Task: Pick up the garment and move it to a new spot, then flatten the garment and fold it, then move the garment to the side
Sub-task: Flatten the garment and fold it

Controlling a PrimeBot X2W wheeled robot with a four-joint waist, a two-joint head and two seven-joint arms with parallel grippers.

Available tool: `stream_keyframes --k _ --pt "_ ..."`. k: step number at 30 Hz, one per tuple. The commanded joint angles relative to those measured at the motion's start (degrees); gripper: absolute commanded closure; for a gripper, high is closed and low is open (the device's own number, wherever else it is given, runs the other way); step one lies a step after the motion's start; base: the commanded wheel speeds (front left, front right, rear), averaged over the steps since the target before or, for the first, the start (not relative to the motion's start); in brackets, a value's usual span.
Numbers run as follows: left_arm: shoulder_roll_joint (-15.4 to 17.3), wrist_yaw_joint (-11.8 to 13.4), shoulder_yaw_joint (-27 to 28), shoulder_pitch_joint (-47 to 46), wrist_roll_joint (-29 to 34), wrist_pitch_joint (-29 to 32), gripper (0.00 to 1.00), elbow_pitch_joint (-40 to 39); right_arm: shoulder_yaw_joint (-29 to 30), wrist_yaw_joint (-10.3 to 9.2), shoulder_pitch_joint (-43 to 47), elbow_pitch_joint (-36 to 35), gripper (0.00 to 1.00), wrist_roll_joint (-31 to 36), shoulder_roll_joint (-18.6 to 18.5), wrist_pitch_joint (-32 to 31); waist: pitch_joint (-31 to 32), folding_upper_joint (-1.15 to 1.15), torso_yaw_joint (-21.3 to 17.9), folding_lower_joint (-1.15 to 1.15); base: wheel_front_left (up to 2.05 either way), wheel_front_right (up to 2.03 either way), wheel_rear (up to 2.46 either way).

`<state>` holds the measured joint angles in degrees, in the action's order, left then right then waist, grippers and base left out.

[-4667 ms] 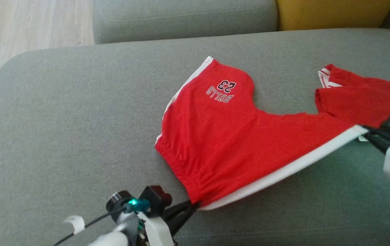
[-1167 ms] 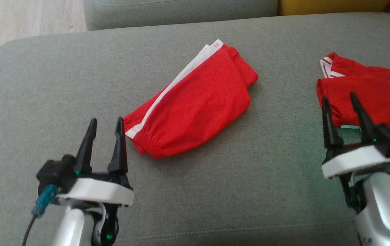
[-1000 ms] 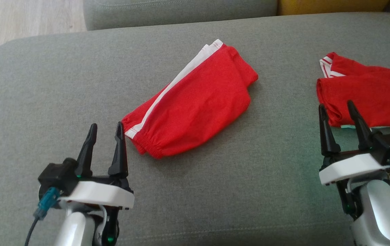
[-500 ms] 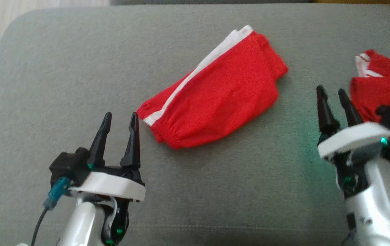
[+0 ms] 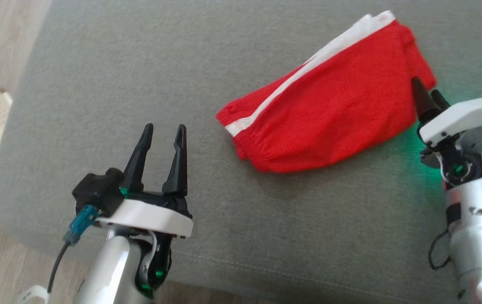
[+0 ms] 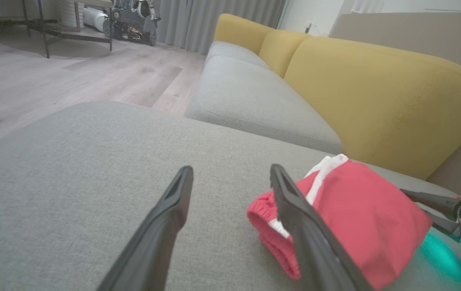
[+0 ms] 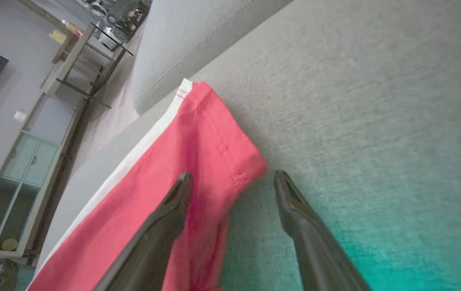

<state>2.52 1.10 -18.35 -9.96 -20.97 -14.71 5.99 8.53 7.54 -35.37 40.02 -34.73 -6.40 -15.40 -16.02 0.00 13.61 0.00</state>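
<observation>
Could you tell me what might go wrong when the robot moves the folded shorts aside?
The right gripper straddles one hem corner of the shorts; pinching there may catch only the top layers and open the fold. The left gripper is open and apart from the waistband, so a one-sided lift could let them sag.

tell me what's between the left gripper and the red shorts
Just bare grey cushion: in the head view, nothing lies between the open left gripper and the waistband end of the folded red shorts.
</observation>
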Motion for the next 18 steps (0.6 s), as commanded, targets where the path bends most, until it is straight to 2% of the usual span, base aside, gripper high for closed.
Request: stream_keyframes --k 1,8,16,17,18 --pt "0.36 0.49 1.23 -2.3 -0.39 -0.29 0.0 -2.13 -0.32 -0.05 -2.9 -0.22 0.0 0.93 -0.46 -0.64 -1.47 0.0 1.95 0.0 0.0 0.0 0.0" --pt "0.36 0.87 0.22 -3.0 -1.13 -0.29 0.0 -2.44 1.65 -0.05 -8.39 7.61 0.0 4.54 -0.93 -3.21 -2.77 0.0 4.13 0.0 0.0 0.0 0.0" --pt "0.36 1.26 -0.97 -3.69 -1.72 -0.29 0.0 -2.75 1.09 -0.05 -12.71 14.12 0.0 8.19 -0.39 -4.17 -3.69 0.0 5.48 0.0 0.0 0.0 0.0" --pt "0.36 1.34 -1.07 -3.79 -1.81 -0.29 0.0 -2.78 0.62 -0.05 -13.08 14.54 0.07 8.39 -0.22 -4.35 -3.76 0.0 5.57 0.0 0.0 0.0 0.0" --pt "0.36 1.42 -1.14 -3.86 -1.88 -0.29 0.0 -2.81 0.22 -0.05 -13.39 14.86 0.56 8.51 -0.09 -4.37 -3.81 0.0 5.62 0.0 0.0 0.0 0.0"
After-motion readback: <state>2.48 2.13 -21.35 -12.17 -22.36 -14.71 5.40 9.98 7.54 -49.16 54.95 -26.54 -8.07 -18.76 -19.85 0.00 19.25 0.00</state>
